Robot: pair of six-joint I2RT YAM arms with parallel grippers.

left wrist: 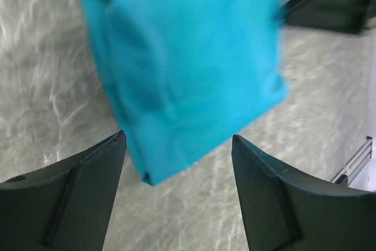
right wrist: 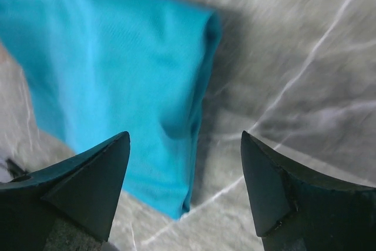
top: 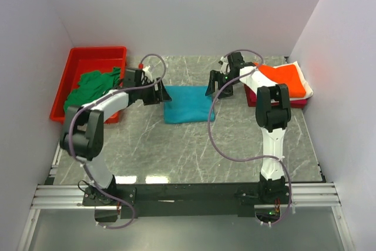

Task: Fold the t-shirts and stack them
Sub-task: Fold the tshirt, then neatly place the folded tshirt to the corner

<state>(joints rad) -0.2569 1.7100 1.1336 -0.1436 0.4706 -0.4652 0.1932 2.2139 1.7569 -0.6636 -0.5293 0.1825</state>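
Left end effector [left wrist: 177,139] and right end effector [right wrist: 185,136] — both apart — flank teal t-shirt [top: 187,107]; red bin [top: 97,51] beside left.

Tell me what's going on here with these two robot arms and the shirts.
Two arms are working on a folded teal t-shirt lying flat in the middle of the table. The left gripper is at the shirt's left edge and the right gripper at its right edge. Both are open and hold nothing. A dark green t-shirt lies crumpled in the red bin at the left, not yet folded. At the right, an orange t-shirt tops a pile.
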